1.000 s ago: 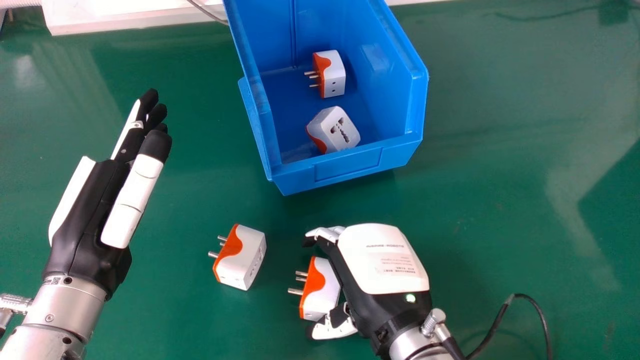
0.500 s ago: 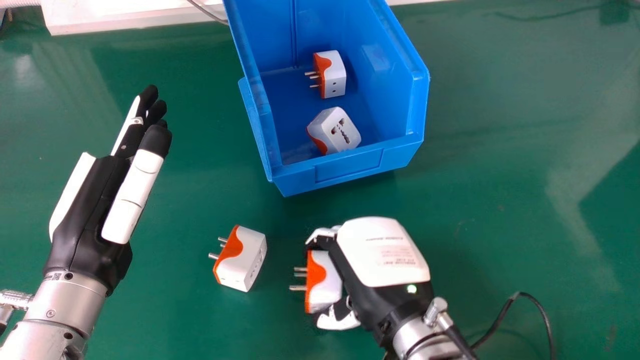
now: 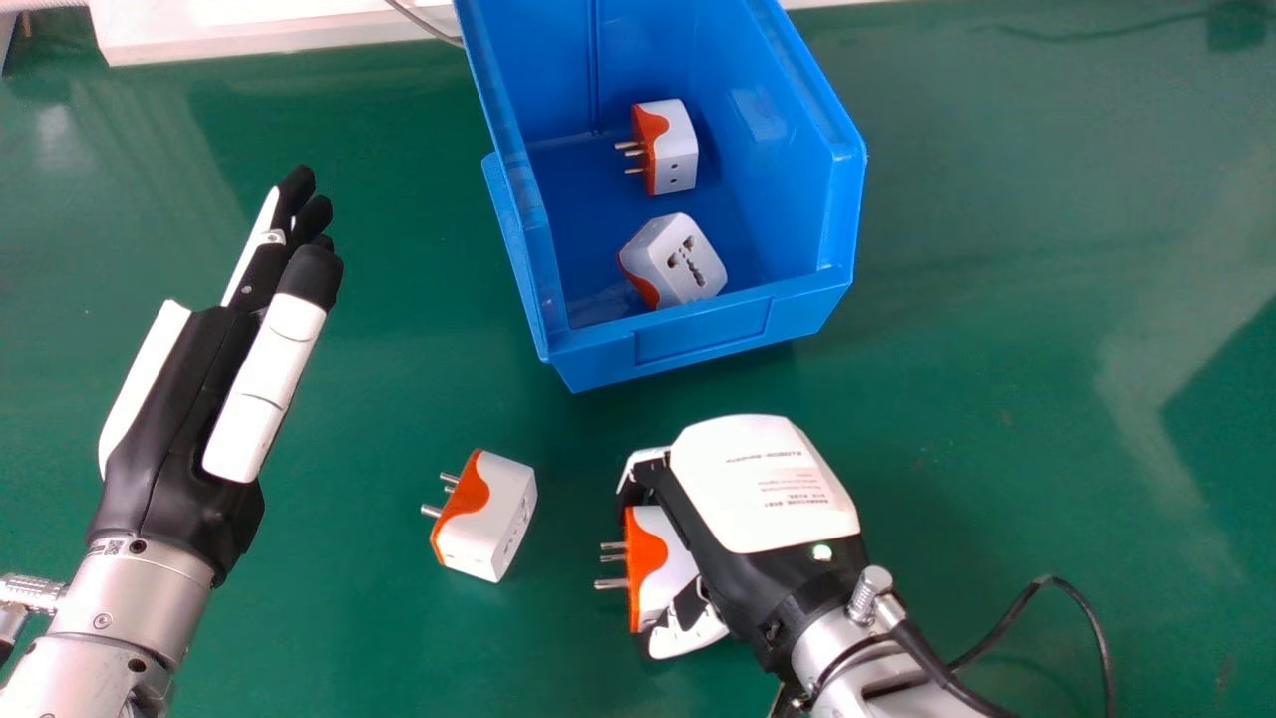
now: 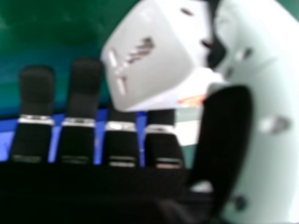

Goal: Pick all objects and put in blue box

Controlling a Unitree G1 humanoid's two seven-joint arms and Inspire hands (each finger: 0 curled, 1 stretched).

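Here, a boxy plug adapter of smooth white and orange plastic with metal pins is gripped between the curled fingers and thumb of the right hand. A matching adapter is seen beside it on the glossy green table. Two more adapters are contained in the open, straight-walled blue plastic box. The left hand is held with fingers straight.

Right robot hand tighter around adapter

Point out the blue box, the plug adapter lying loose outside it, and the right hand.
Blue box (image 3: 703, 332): head view, front wall.
Loose plug adapter (image 3: 488, 531): head view, white casing.
Right hand (image 3: 764, 484): head view, white back cover.
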